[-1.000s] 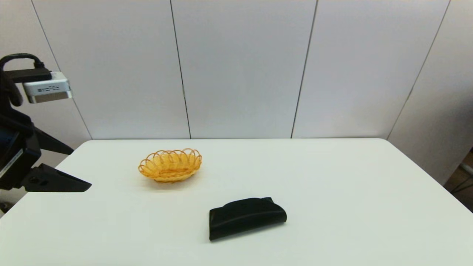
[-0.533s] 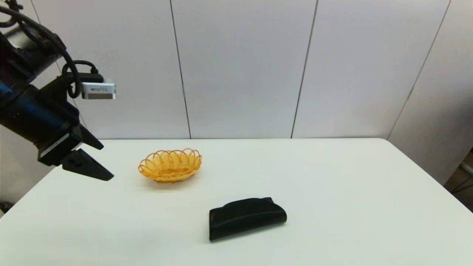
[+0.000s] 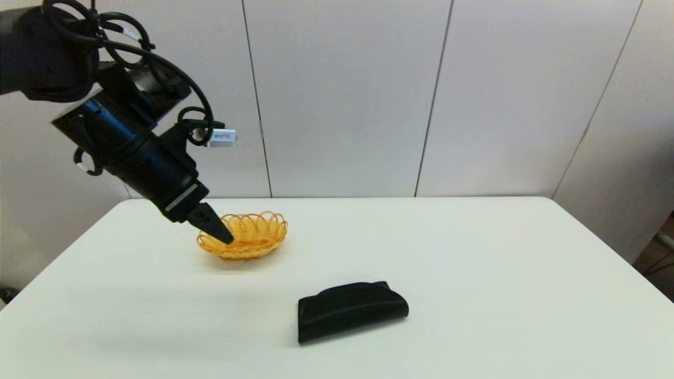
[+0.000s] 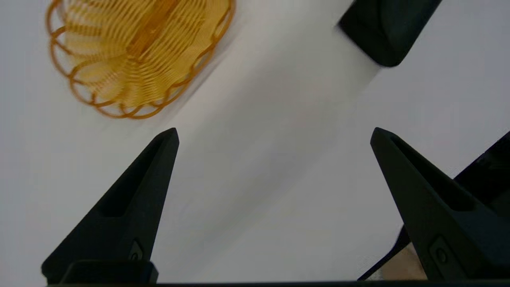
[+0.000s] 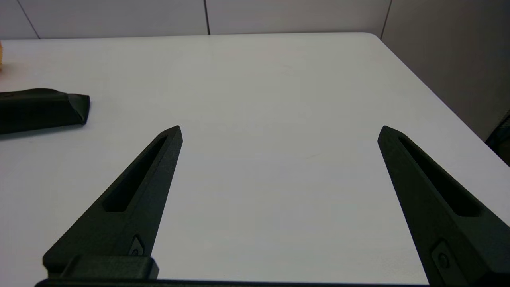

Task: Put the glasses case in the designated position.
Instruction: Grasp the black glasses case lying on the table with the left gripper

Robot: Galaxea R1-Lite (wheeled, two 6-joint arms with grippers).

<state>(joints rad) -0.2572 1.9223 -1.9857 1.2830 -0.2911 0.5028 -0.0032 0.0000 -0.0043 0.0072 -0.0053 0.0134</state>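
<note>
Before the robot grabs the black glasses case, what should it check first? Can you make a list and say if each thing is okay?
1. Left gripper open wide enough for a grab: ok, its fingers are spread far apart.
2. Left gripper over the glasses case: not ok, it hangs up by the basket.
3. Glasses case free to pick up: ok, it lies alone on the table, nothing on it.
4. Basket clear of the case: ok, they sit apart.
5. Right gripper out of the way: ok, open, low at the table's right side, away from the case.
</note>
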